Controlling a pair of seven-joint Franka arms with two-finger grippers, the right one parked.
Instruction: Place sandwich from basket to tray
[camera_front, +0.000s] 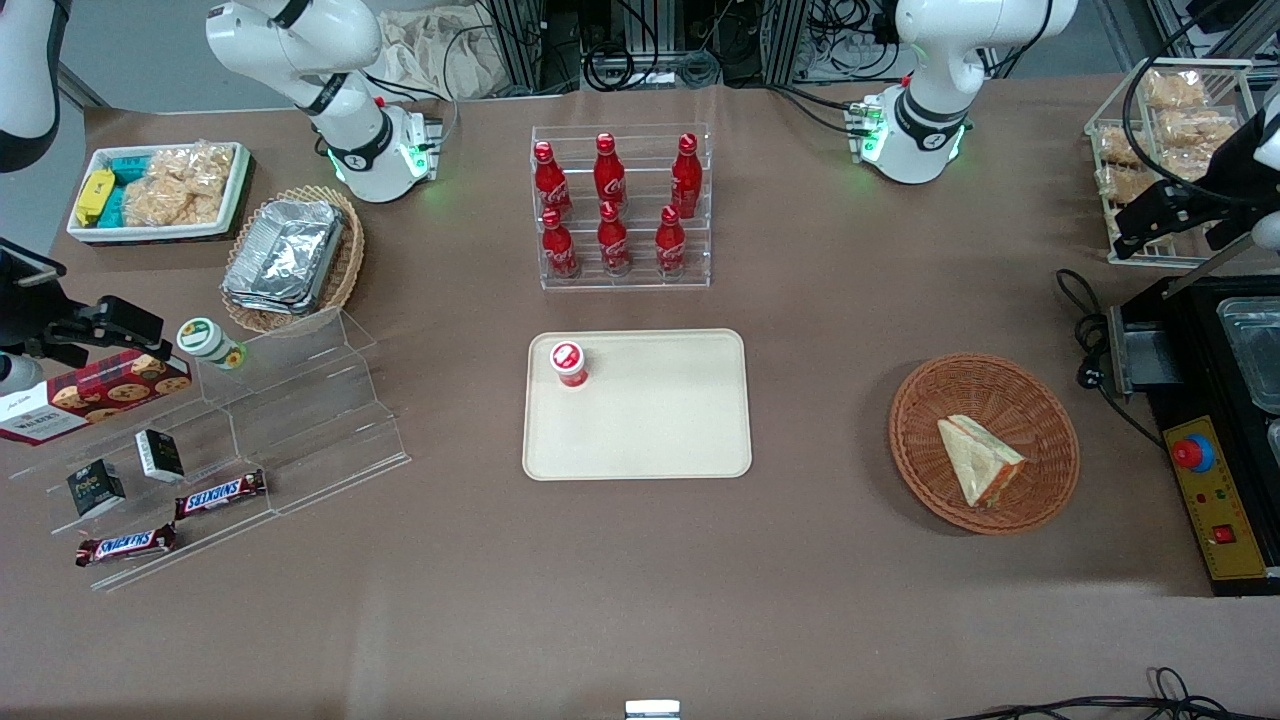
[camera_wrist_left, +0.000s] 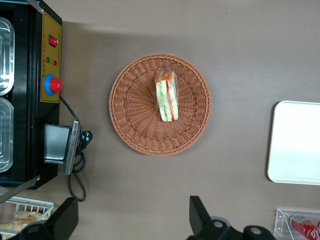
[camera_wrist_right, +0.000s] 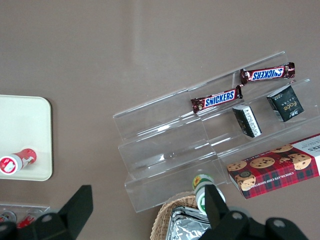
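Sandwich (camera_front: 979, 458) lies in the basket (camera_front: 1040, 400), toward the working arm's end of the table, wedge standing with the filling edge facing up. In the wrist view the sandwich (camera_wrist_left: 166, 95) sits near the middle of the basket (camera_wrist_left: 130, 100), orange-red and green layers showing. Gripper (camera_wrist_left: 132, 217) hangs high above the table, well apart from the sandwich, offset past the basket rim, not over it. Fingers (camera_wrist_left: 200, 212) spread wide, nothing between them. Tray (camera_front: 640, 440) sits mid-table, well apart from the basket, with a red-lidded cup (camera_front: 569, 363) standing in one corner. Black machine (camera_front: 1215, 420) sits beside the basket at the table end.
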